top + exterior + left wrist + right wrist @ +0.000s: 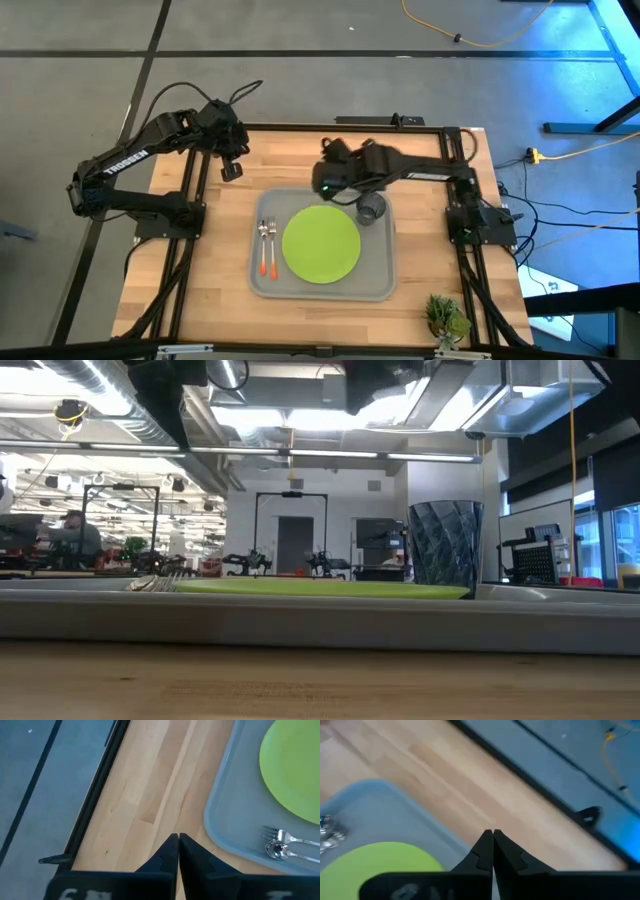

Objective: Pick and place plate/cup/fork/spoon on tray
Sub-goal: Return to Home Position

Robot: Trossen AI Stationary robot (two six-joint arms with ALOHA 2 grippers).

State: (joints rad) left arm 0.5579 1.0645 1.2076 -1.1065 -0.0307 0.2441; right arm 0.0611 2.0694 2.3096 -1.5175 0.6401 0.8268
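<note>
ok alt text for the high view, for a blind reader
Seen from above, a grey tray holds a lime-green plate, a dark cup by its upper right, and a spoon and fork side by side left of the plate. The left gripper and right gripper hover empty near the tray's top edge.

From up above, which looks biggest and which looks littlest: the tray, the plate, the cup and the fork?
1. The tray.
2. The plate.
3 and 4. Hard to rank: the fork is longer but very thin, and the cup is shorter but wider.
</note>
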